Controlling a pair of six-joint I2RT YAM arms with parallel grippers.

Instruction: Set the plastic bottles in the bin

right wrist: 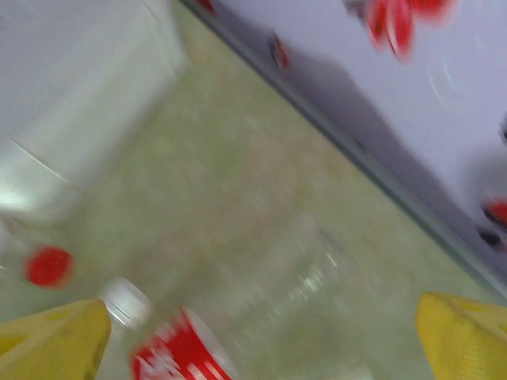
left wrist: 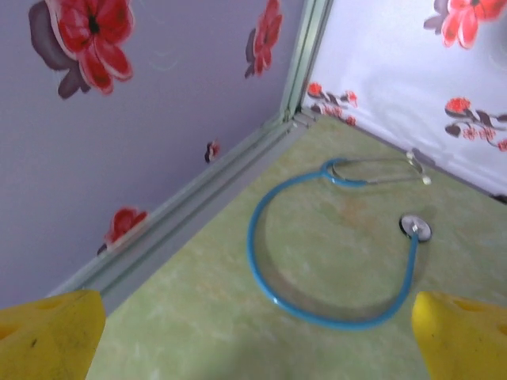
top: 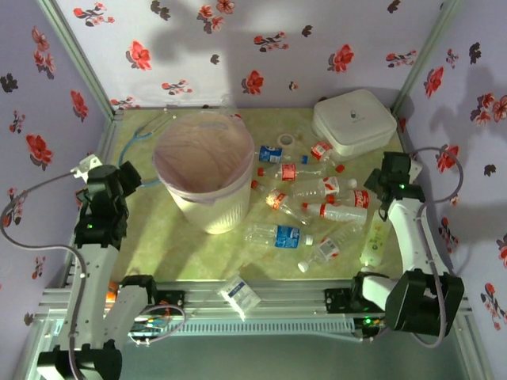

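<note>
My right claw (right wrist: 261, 339) is wide and empty. A bottle (right wrist: 181, 353) lies just below it, long axis slanting across the gap. My left claw (left wrist: 255, 342) is also wide, but the bin (top: 218, 212) stands between it and the bottles (top: 317, 198).

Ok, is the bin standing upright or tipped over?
Upright. The bin stands on its base, its bag-lined mouth facing up; the plastic bottles lie on the table beside it.

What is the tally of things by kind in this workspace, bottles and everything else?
plastic bottles: about 11 (they overlap, so not exact)
bin: 1
white box: 1
blue stethoscope: 1
white-blue packet: 1
small white ring: 1
Total: about 16
</note>
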